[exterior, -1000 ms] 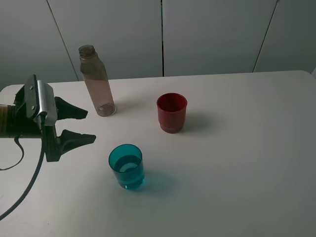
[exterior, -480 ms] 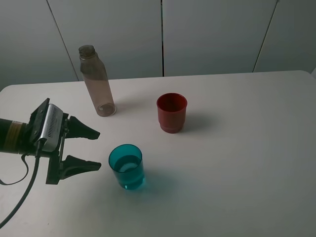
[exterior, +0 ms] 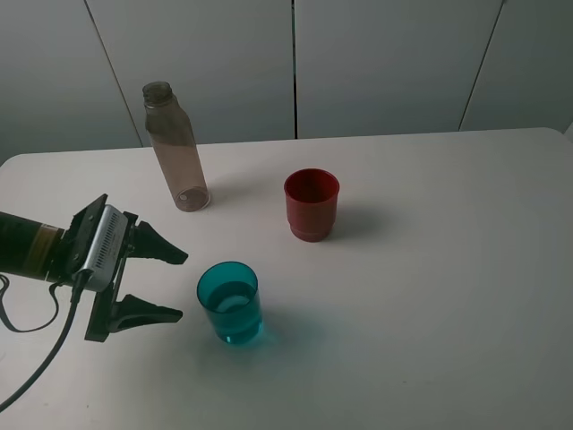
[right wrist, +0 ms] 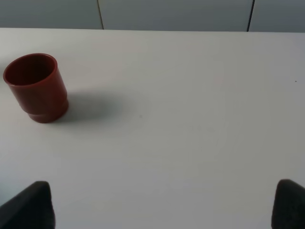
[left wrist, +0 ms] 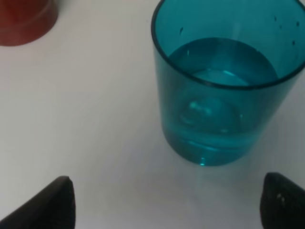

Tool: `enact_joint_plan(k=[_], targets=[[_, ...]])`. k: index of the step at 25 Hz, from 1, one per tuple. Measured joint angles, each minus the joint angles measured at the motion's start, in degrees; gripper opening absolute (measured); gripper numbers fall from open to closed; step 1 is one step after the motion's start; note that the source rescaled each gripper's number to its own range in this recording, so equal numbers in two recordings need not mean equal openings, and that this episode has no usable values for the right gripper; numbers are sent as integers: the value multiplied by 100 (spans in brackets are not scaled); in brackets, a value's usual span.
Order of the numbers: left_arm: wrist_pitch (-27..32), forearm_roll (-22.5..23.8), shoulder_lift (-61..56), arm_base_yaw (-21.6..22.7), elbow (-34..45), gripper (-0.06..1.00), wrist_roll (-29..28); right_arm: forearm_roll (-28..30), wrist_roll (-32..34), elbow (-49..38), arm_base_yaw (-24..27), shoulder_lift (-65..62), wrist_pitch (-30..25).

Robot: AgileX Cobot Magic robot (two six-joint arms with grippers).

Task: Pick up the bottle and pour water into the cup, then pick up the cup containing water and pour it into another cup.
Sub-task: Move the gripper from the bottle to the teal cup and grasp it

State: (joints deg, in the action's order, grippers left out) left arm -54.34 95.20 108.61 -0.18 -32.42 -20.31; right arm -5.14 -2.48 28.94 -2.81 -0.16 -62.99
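The teal cup (exterior: 230, 303) stands at the front left of the table with water in its lower part. It fills the upper right of the left wrist view (left wrist: 221, 86). My left gripper (exterior: 181, 285) is open and empty just left of the cup, jaws pointing at it, not touching; its fingertips show in the left wrist view (left wrist: 169, 205). The red cup (exterior: 312, 204) stands upright mid-table, also in the right wrist view (right wrist: 36, 88). The uncapped bottle (exterior: 175, 152) stands at the back left. My right gripper (right wrist: 159, 205) is open and empty, and out of the exterior view.
The white table (exterior: 430, 269) stretches right of the cups. A grey panelled wall (exterior: 376, 63) stands behind its back edge. A black cable (exterior: 49, 345) hangs from the left arm at the front left.
My left gripper has moved forward and to the right, closing in on the teal cup, jaws still open. The cups and bottle have not moved.
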Motion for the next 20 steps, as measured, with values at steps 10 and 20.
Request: enact_joint_plan(k=[10, 20], targets=[[-214, -10, 205, -416, -225, 99, -70, 0, 0, 0, 0, 0, 0], [-184, -23, 296, -859, -230, 99, -163, 0, 0, 0, 0, 0, 0]])
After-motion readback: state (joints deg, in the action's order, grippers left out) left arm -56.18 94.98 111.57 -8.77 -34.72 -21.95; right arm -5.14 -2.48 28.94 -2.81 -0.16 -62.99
